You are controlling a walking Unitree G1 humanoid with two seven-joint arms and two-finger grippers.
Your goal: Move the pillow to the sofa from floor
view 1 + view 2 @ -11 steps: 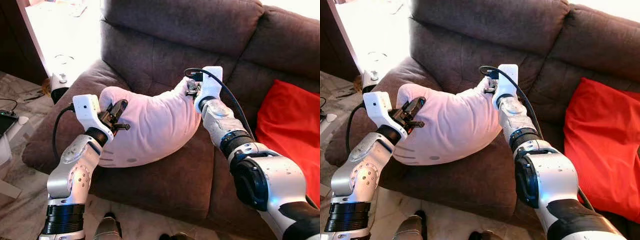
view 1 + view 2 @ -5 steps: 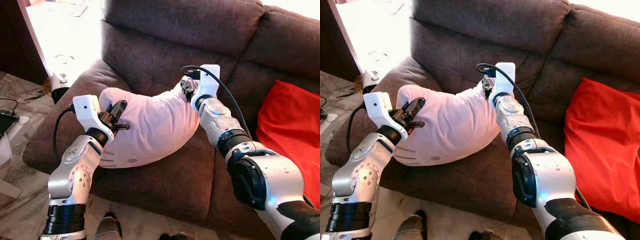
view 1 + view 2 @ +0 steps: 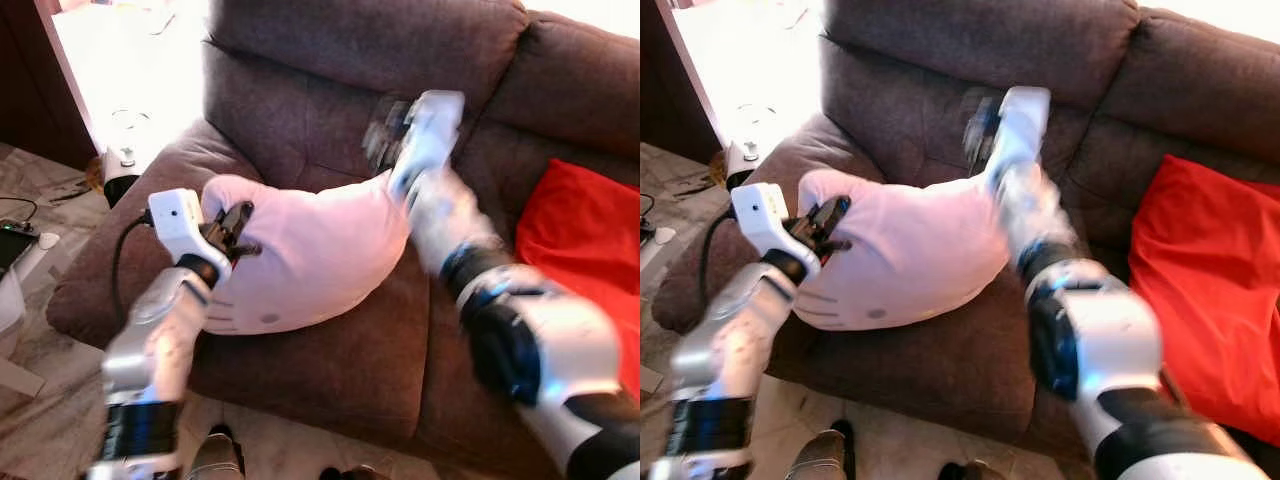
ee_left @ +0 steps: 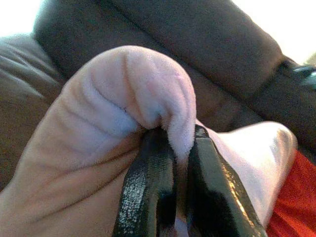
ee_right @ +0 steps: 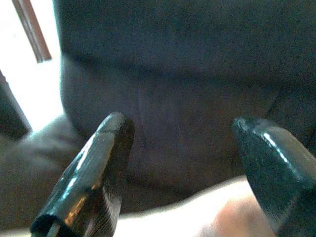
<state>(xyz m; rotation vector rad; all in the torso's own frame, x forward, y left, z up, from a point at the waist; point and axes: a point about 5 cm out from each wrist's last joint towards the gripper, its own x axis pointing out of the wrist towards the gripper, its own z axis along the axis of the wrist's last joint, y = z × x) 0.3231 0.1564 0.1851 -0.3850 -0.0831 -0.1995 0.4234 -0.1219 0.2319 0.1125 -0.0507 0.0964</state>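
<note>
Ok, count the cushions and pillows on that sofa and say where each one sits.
2. The pale pink pillow lies on the sofa's left seat, pinched by the left end effector. The red cushion rests on the right seat, cut off by the frame edge; others may lie beyond view.

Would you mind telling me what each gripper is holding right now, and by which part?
The left gripper pinches a fold at the corner of the pink pillow, which lies on the sofa. The right gripper is open above the pillow, holding nothing.

pillow (image 3: 310, 250) | pale pink, plush, curved | lying on brown sofa (image 3: 330, 90) seat cushion | 9 o'clock corner pinched
</note>
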